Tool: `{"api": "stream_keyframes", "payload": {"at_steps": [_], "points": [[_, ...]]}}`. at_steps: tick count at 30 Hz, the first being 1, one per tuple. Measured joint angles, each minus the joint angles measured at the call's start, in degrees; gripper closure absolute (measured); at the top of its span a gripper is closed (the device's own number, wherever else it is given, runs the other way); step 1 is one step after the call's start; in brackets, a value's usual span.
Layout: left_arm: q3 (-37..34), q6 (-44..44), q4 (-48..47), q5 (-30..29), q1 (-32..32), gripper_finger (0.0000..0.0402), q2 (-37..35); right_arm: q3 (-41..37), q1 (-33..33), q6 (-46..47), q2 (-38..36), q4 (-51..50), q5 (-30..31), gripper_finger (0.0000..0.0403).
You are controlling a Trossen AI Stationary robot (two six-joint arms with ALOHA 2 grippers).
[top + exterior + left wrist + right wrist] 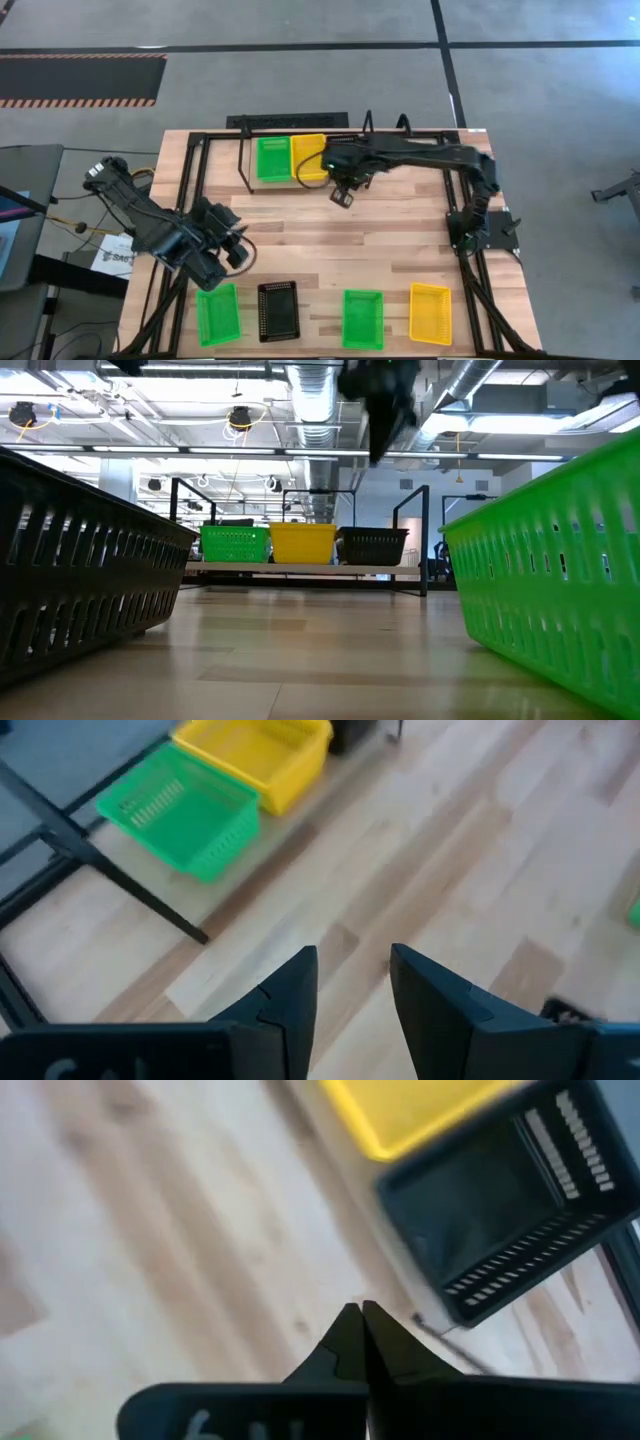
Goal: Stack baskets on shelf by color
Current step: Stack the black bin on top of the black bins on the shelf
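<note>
Shelf [250, 175] sits at the far edge of the tabletop [400, 250], carrying one green basket [273, 158], one yellow basket [307, 156] and one black basket [373, 545] side by side. In the high view the black one is hidden under the right arm.

Four loose baskets line the near edge: green [217, 313], black [278, 311], green [363, 318], yellow [430, 312].

Right end effector [343, 192] is shut and empty, hanging just in front of the shelf. Left end effector [234, 250] has its fingers parted, nothing between them, near the left edge just behind the near-left green basket.

Risks:
- The right arm stretches across the shelf, so a left-arm delivery could hit it unless it clears first.
- Same-size baskets nest tightly; an off-centre drop would catch on a rim and sit tilted.
- The thin wire frame could shift if bumped.
- Neighbouring near-edge baskets sit close enough that a wide approach may nudge the black one.
</note>
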Motion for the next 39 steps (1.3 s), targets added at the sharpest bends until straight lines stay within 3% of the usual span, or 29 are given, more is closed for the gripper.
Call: {"api": "stream_keyframes", "payload": {"at_steps": [3,13,19,25,29,39], "points": [[0.0,6.0,4.3,4.5,1.8,0.0285,2.8,0.0,4.1,2.1,-5.4,0.2,0.0,0.0399],[0.0,36.3,26.0,27.9,8.2,0.0285,12.9,0.0,13.9,13.5,-18.9,0.3,4.8,0.0370],[0.0,42.2,27.6,33.6,13.4,0.0285,21.7,0.0,16.9,11.5,-22.8,0.5,4.7,0.0369],[0.0,42.6,28.0,48.4,16.1,0.0285,29.2,0.0,18.6,9.7,-24.5,0.5,4.6,0.0369],[0.0,41.4,29.4,50.8,16.2,0.0285,30.9,0.0,18.8,8.6,-24.5,-0.9,4.6,0.0369],[5.0,39.7,31.4,50.2,16.9,0.0285,30.9,0.0,18.1,6.6,-23.5,-2.5,4.6,0.0369]]}}
